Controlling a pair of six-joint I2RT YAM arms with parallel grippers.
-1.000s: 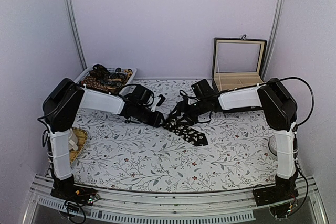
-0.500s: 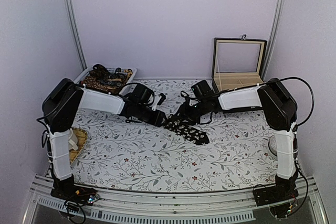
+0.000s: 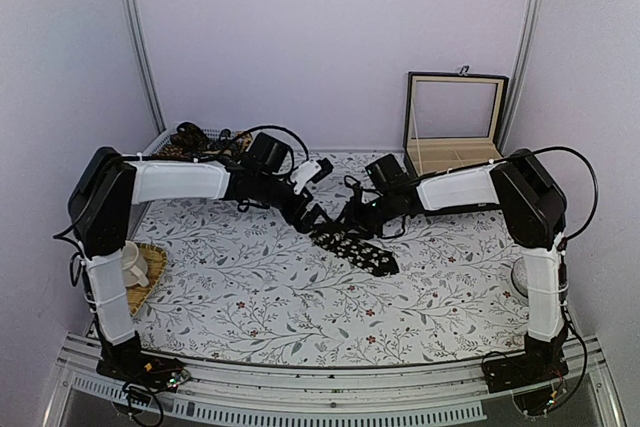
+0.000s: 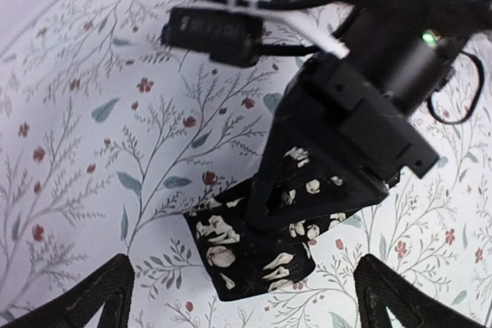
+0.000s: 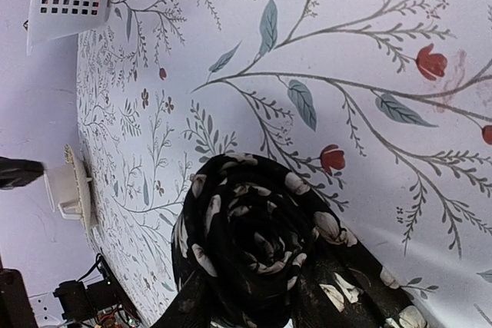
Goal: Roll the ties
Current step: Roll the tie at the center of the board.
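Black flower-specked tie [image 3: 362, 250], likely soft, light and slippery, lies mid-counter [image 3: 250, 297], its rolled end pinched by the right tool [image 3: 345, 221], probably best held across the coil; left tool [image 4: 242, 282] gapes open.

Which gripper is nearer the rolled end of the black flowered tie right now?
Right. The right gripper straddles the roll; the left gripper hangs open beside it, not touching.

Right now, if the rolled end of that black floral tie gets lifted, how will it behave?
Probably floppy: the black floral tie lies flat on the tablecloth. Its loose coil would likely unwind unless pinched. The thin fabric looks light.
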